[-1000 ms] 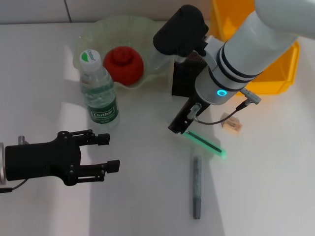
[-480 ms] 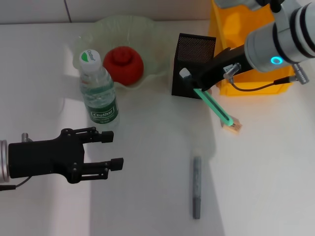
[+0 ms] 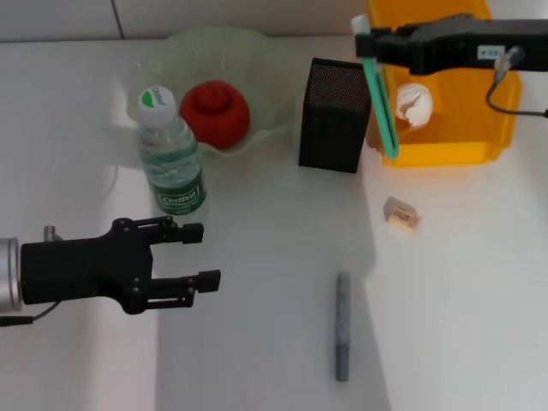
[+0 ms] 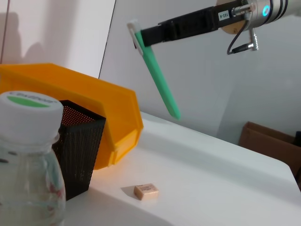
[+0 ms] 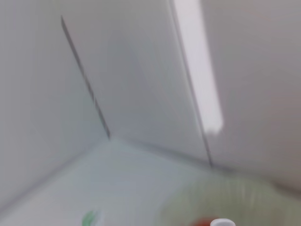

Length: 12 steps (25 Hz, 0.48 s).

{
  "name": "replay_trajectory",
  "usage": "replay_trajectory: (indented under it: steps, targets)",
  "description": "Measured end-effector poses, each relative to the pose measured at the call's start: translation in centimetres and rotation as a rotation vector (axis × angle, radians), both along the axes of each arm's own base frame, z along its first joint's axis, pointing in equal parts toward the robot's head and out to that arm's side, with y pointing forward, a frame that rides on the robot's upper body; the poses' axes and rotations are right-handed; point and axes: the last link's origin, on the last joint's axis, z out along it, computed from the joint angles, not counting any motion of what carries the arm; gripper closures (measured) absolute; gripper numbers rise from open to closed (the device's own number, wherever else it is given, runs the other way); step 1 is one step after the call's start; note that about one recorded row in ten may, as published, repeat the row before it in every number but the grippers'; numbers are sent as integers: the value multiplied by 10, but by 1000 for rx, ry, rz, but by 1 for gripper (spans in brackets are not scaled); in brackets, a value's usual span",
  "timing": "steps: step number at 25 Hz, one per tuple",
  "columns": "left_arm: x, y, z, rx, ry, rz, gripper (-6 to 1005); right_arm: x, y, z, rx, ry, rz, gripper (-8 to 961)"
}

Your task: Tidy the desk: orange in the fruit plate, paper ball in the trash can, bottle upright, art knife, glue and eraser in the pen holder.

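Right gripper point(image 3: 374, 41) upper right, clamped on green art knife point(image 3: 380, 107) hanging tip-down, just right of pen holder point(image 3: 334, 116). Left gripper point(image 3: 195, 254) spread, idle lower left.

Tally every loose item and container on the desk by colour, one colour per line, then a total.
Green: 2, fruit plate, held green stick
Red: 1, orange
Yellow: 1, trash can
Black: 1, pen holder
White/beige: 2, paper ball, eraser
Clear: 1, bottle
Grey: 1, pen
Total: 9

One bottle point(image 3: 169, 158), one orange point(image 3: 215, 113), one eraser point(image 3: 402, 213), one paper ball point(image 3: 413, 104), one pen holder point(image 3: 335, 115), one trash can point(image 3: 444, 145).
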Motion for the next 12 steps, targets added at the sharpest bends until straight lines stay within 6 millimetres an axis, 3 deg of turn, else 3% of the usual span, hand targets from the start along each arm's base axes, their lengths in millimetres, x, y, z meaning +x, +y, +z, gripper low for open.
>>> replay_trajectory:
  steps: [5,9,12]
  targets:
    - [0,0,-2,0,-2,2,244,39,8,7,123,353,17,746]
    - [1,-1,-3,-1,-5,2,245,65,18,-8,189,560,-48,741]
    - [2,-1,-4,-4,-9,-1,245,74,25,-17,200,612,-113,737]
